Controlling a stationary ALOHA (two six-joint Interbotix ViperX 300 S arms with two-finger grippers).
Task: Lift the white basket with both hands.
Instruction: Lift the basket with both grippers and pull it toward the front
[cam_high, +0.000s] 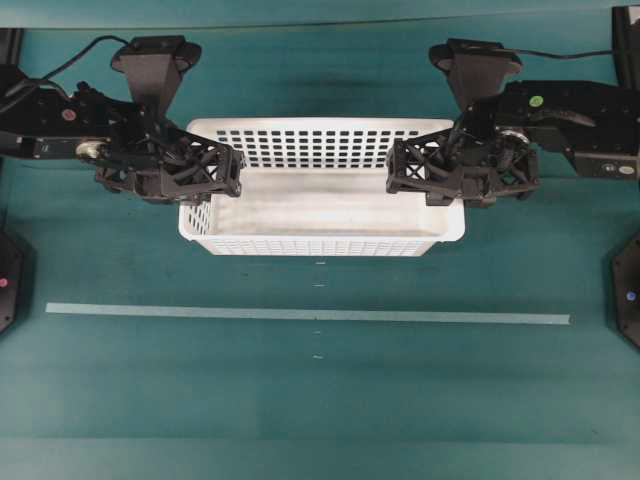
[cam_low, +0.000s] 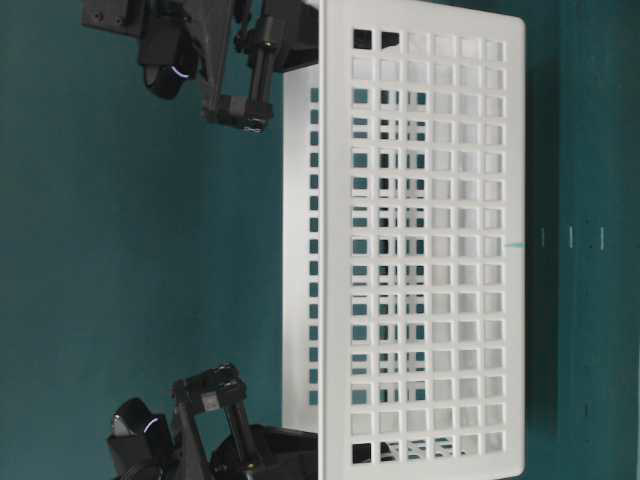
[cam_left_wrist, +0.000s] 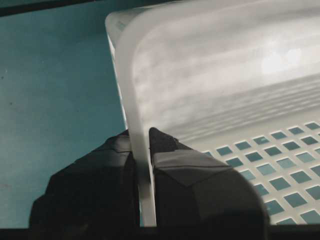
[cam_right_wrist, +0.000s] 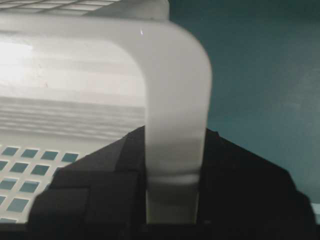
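Near field, overhead view: bare teal table (cam_high: 320, 400) crossed by a pale tape strip (cam_high: 300, 315), with open room on every side. Beyond the strip, the white basket (cam_high: 320, 205), centred between the arms, long axis running left to right, floor empty. At its left short wall, left gripper (cam_high: 205, 172) clamped on the rim, one finger (cam_left_wrist: 195, 185) inside and the other outside, as shown in the left wrist view. At its right short wall, right gripper (cam_high: 425, 170) likewise clenched over the broader rim band, as shown in the right wrist view. Farthest back, the far perforated wall and both camera blocks. Step in hand, judged: both grasps made, lift beginning; whether the floor had left the table not decidable from these views. Next move, judged: equal, simultaneous rise of both arms, rim kept level to avoid tilt or slip from the thin left-hand pinch. Nothing overhead or alongside seen to obstruct a straight vertical path.
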